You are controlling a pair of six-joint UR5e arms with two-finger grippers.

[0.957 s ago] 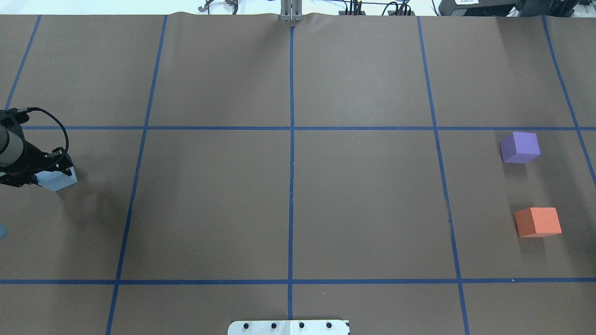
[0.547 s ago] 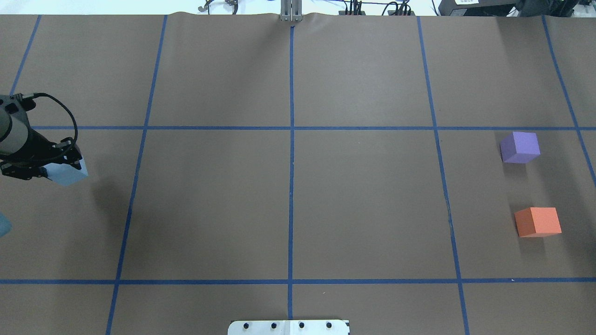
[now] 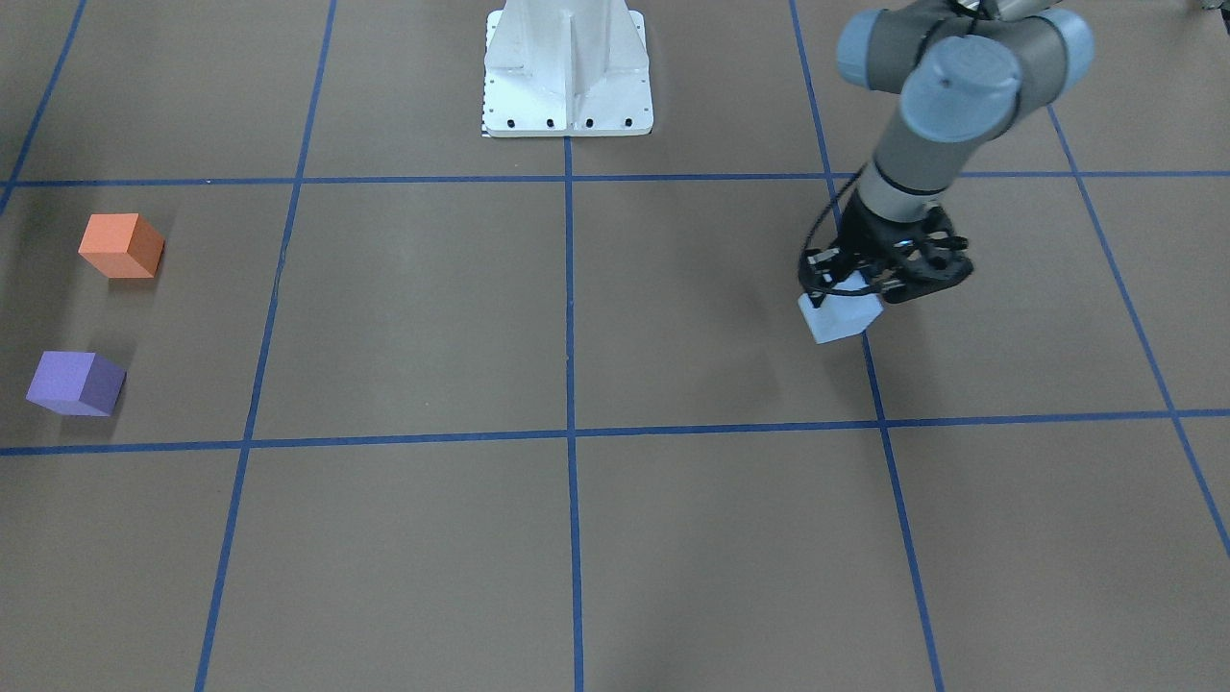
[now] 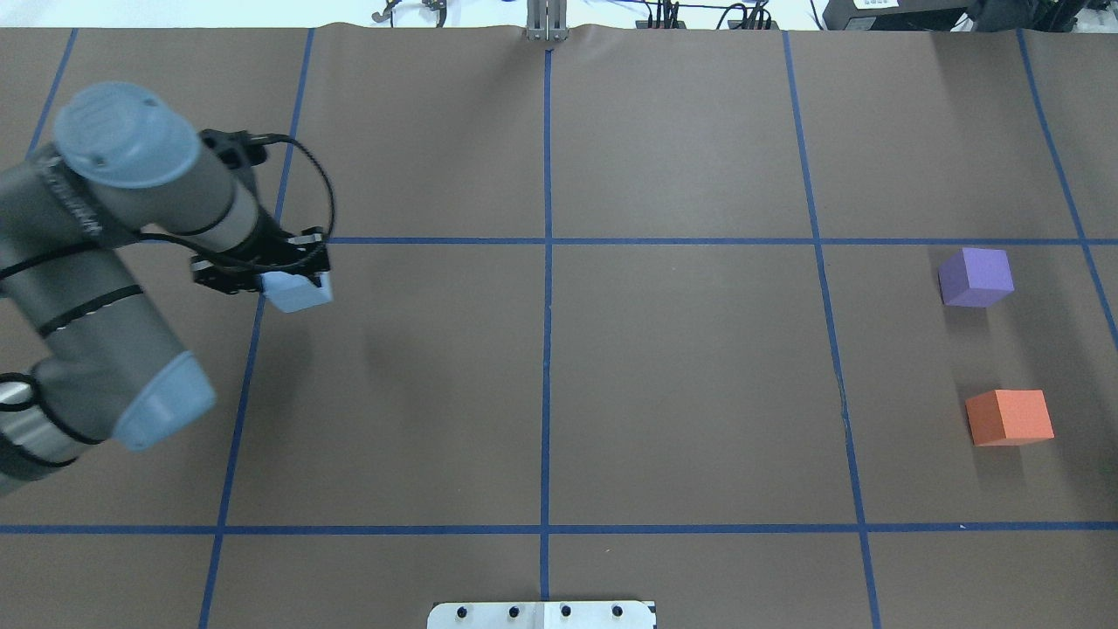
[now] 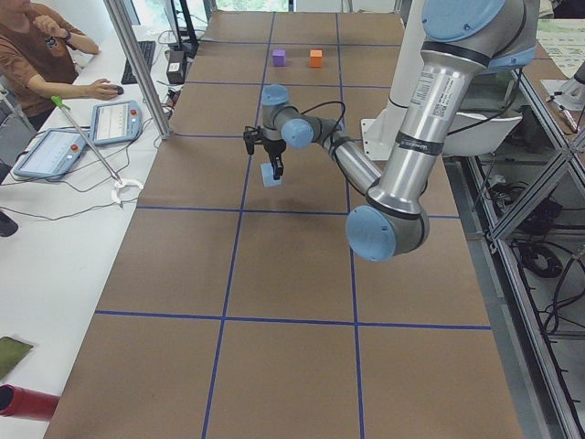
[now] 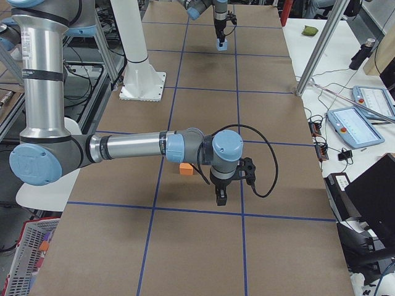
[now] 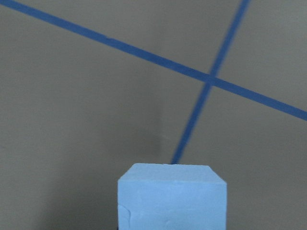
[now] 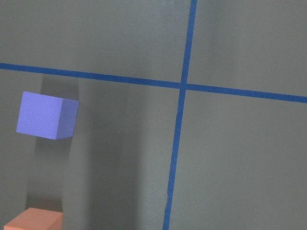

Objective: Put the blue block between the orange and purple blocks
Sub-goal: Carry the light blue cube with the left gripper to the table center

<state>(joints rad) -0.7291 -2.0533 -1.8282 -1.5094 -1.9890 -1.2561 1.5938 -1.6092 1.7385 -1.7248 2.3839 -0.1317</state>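
Since a second ago the left end effector [image 4: 293, 281] has swung rightward over the counter [image 4: 681, 367], clamped on the blue block [image 4: 299, 295], which hangs clear of the surface. Purple block [image 4: 976, 277] and orange block [image 4: 1009, 417] sit far to its right, with a gap between them. Only the block's top seems pinched, so a quick carry may shake it loose, and a skewed descent may knock either neighbour. The right end effector [image 6: 220, 196] hovers near those blocks and may crowd the gap; whether it is apart or together I cannot tell.
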